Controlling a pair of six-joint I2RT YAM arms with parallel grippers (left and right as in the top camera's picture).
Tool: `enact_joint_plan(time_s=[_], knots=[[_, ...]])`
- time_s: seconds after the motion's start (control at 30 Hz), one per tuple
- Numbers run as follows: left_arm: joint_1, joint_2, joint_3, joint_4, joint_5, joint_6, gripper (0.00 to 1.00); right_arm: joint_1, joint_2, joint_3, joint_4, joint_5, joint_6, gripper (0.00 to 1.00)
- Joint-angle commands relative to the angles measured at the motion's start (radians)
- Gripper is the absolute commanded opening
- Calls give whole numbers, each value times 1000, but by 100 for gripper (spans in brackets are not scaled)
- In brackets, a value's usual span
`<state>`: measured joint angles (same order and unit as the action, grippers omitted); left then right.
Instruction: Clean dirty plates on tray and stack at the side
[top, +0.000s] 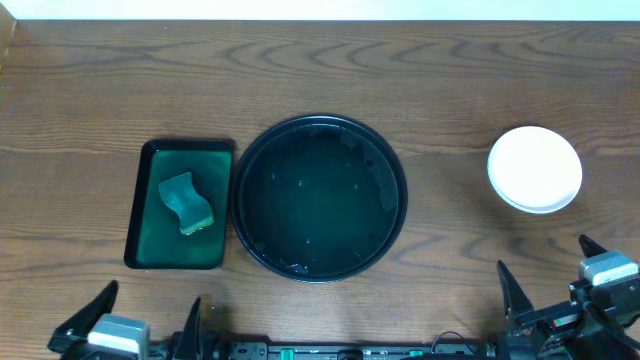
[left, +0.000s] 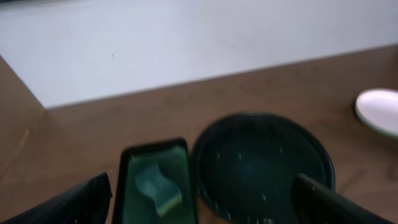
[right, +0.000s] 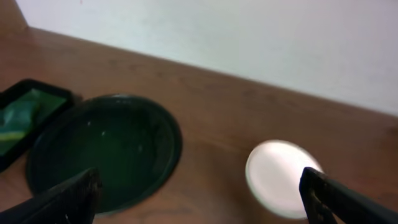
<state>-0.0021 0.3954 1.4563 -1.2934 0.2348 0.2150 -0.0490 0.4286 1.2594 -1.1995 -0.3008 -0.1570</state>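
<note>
The left gripper (top: 140, 315) and right gripper (top: 555, 270) both stand spread wide, holding nothing. The plates (top: 535, 168) sit stacked ahead of the right gripper's fingers (top: 510, 292), well apart. The tray (top: 320, 200) lies ahead of the left gripper's fingers (top: 90, 310), off to their right.

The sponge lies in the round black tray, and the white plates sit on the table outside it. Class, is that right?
Not quite. The sponge lies in the small green rectangular tray, not in the round black tray, as the overhead view shows. The white plates do sit on the table outside it.
</note>
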Motion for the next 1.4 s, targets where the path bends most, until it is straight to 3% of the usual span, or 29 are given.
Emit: enact_joint_plan(time_s=[0.0,0.33,0.9,1.17,1.37], knots=[[-4,-1,2,-51,12,13,92,8,-3,3,-40,-14,32,99],[-4,-1,1,-200,12,13,93,8,-3,3,-203,-26,37,99],[-4,-1,1,-277,12,13,93,8,-3,3,-241,-34,39,99],[-4,-1,1,-277,12,13,93,8,-3,3,-241,-56,246,99],[-4,-1,1,-277,12,13,93,8,-3,3,-241,-33,234,99]])
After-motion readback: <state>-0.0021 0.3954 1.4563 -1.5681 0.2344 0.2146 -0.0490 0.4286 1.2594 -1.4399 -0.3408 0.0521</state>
